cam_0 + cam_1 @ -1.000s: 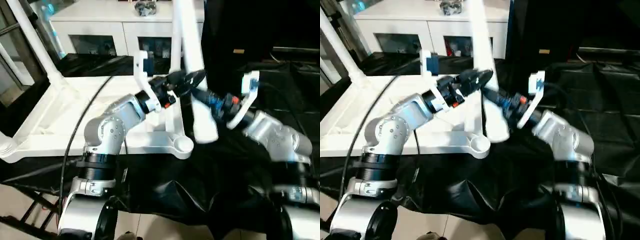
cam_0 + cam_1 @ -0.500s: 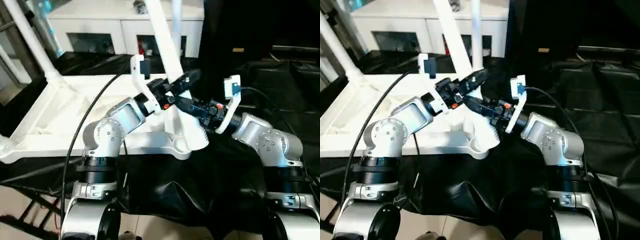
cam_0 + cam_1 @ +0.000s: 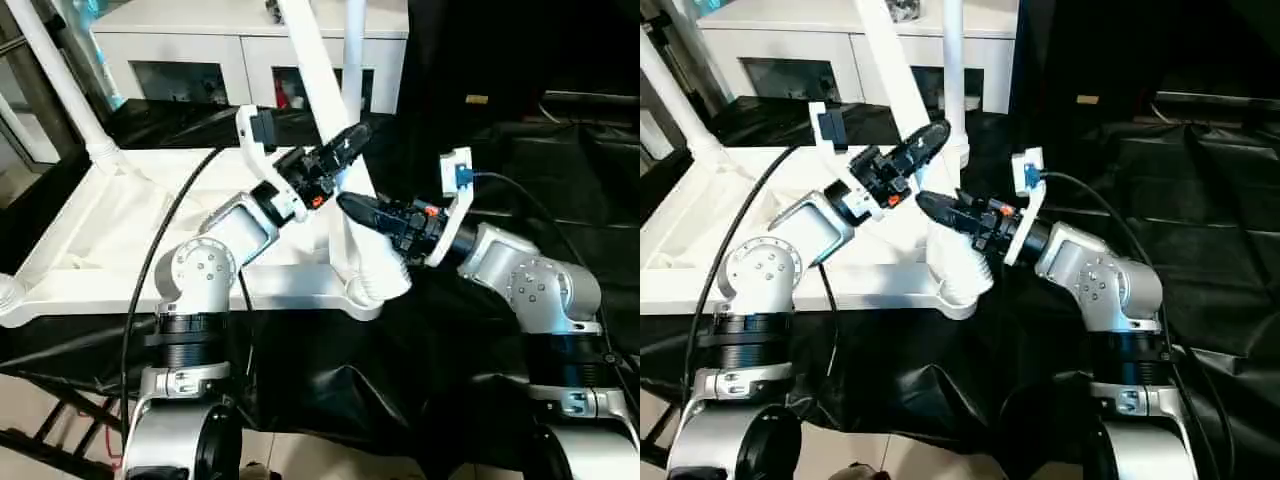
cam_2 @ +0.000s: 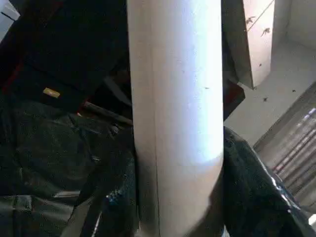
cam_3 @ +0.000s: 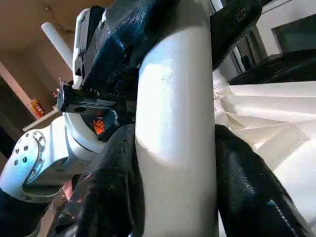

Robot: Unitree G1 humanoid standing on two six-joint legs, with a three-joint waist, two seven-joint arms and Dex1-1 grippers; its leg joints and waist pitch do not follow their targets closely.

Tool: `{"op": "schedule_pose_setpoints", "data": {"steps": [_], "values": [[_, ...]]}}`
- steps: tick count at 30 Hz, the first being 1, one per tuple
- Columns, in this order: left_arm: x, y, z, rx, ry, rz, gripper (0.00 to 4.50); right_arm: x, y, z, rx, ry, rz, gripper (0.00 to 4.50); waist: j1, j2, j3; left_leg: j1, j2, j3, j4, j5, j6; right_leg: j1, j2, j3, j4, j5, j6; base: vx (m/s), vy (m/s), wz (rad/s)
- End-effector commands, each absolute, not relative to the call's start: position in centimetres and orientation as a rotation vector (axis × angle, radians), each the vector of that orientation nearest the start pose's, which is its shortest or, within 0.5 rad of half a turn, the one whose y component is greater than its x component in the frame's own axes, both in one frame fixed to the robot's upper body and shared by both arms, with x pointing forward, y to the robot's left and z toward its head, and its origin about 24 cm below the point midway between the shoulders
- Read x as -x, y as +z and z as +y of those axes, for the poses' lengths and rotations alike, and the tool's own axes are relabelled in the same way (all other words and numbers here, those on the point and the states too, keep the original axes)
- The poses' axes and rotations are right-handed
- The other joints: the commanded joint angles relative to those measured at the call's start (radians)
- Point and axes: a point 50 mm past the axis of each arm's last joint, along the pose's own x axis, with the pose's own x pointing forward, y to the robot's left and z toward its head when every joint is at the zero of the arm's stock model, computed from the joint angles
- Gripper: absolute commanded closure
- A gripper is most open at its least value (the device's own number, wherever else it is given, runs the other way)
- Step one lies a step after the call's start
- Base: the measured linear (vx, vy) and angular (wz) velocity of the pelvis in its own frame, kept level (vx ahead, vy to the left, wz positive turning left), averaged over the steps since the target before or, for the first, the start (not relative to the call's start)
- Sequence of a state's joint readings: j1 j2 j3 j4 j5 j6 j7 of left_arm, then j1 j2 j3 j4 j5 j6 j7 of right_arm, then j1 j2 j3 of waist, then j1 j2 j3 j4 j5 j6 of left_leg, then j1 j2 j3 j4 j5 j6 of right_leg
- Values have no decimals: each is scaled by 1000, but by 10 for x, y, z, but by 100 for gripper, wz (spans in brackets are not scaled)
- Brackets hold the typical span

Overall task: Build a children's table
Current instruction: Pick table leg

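Now white leg (image 3: 345,215) clamped between both end effectors, tilted

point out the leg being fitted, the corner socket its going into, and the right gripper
leg (image 3: 318,70), left eye view, bare shaft above both grippers
corner socket (image 3: 358,297), left eye view, rounded front rim
right gripper (image 3: 352,207), left eye view, fingertips on the leg
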State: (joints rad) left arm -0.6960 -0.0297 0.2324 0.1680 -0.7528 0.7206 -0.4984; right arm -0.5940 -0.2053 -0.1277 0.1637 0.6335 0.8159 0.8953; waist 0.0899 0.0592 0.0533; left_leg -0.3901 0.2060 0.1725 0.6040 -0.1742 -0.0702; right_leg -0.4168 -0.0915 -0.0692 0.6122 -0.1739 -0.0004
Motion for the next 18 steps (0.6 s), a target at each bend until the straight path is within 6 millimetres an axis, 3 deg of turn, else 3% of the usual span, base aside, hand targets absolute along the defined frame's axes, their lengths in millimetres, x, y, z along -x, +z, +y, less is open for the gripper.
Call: {"op": "schedule_pose_setpoints", "data": {"steps": [1, 5, 7, 9, 12, 18], "values": [[-333, 174, 76, 732, -952, 22, 260, -320, 151, -113, -516, 1179, 155, 269, 4, -26, -80, 11, 6, 3, -61, -102, 44, 68, -36, 30, -67, -164, -195, 0, 0, 0], [-332, 176, 75, 703, -963, 19, 263, -322, 152, -111, -505, 1174, 148, 269, 5, -24, -80, 11, 6, 4, -59, -89, 46, 67, -35, 31, -66, -142, -198, 0, 0, 0], [-333, 179, 76, 673, -965, 9, 264, -323, 153, -110, -515, 1175, 151, 213, 4, -21, -80, 11, 6, 3, -59, -89, 45, 67, -36, 30, -65, -136, -202, 0, 0, 0], [-334, 184, 77, 629, -988, -4, 264, -324, 154, -110, -489, 1184, 180, 213, 4, -22, -79, 12, 5, 3, -60, -93, 43, 67, -35, 30, -65, -146, -201, 0, 0, 0], [-334, 187, 80, 603, -1003, -13, 264, -324, 152, -112, -396, 1194, 241, 176, 3, -18, -79, 14, 6, 3, -59, -94, 35, 67, -33, 30, -65, -145, -196, 0, 0, 0], [-329, 190, 79, 536, -1092, -1, 265, -321, 148, -119, -257, 1218, 387, 170, 3, -20, -82, 13, 4, 4, -56, -84, 37, 72, -32, 31, -58, -96, -213, 0, 0, 0]]}}
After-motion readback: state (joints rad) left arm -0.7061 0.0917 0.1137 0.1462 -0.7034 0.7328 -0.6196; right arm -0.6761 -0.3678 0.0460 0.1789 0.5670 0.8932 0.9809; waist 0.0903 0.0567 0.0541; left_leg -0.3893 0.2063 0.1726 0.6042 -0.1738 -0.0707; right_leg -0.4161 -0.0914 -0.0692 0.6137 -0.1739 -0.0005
